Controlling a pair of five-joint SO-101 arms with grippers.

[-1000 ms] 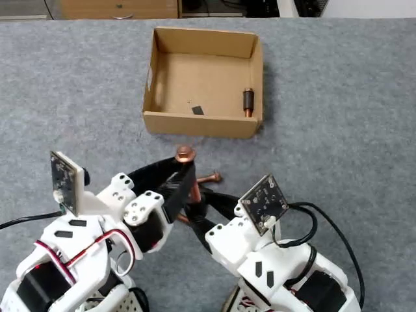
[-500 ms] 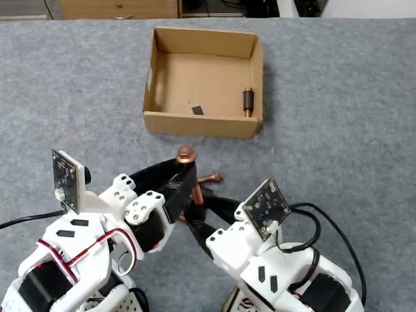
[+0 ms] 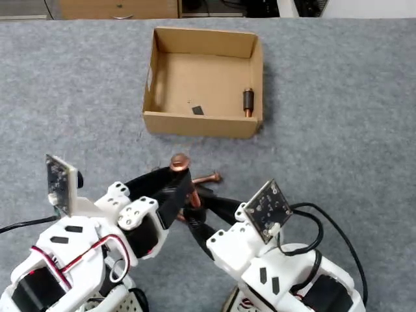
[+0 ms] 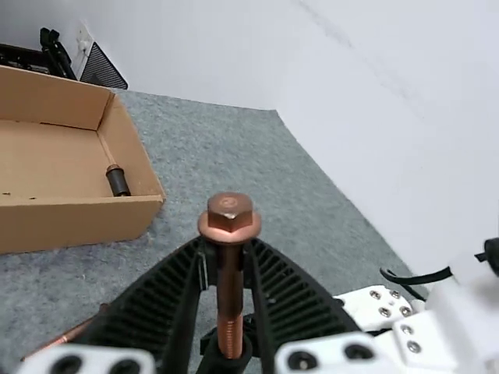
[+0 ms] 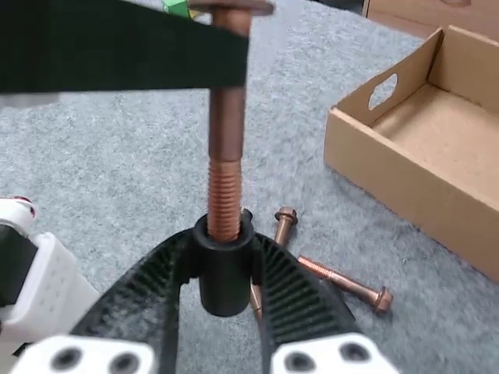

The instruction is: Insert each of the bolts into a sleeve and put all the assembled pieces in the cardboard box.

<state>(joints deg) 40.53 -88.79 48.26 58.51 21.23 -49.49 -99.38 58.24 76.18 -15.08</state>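
Observation:
My left gripper [image 4: 227, 261] is shut on a copper bolt [image 4: 228, 220], which it holds upright by the shaft just under the hex head. The bolt's threaded end [image 5: 224, 195] sits in the mouth of a black sleeve [image 5: 224, 269], and my right gripper [image 5: 224, 274] is shut on that sleeve. In the high view the two grippers meet in front of the cardboard box [image 3: 201, 125], with the bolt [image 3: 180, 161] head showing above the left gripper [image 3: 182, 181] and the right gripper [image 3: 195, 214] below it. One assembled piece [image 3: 247, 102] lies inside the box by its right wall.
Loose bolts [image 5: 344, 282] [image 5: 284, 223] lie on the grey carpet under the grippers, one bolt [image 3: 207, 177] pointing right. The box [image 4: 74, 222] stands just beyond them. Open carpet lies to either side of the box.
The left arm has moved down a little, and the bolt has come down with it over the sleeve. The right arm has pulled back slightly.

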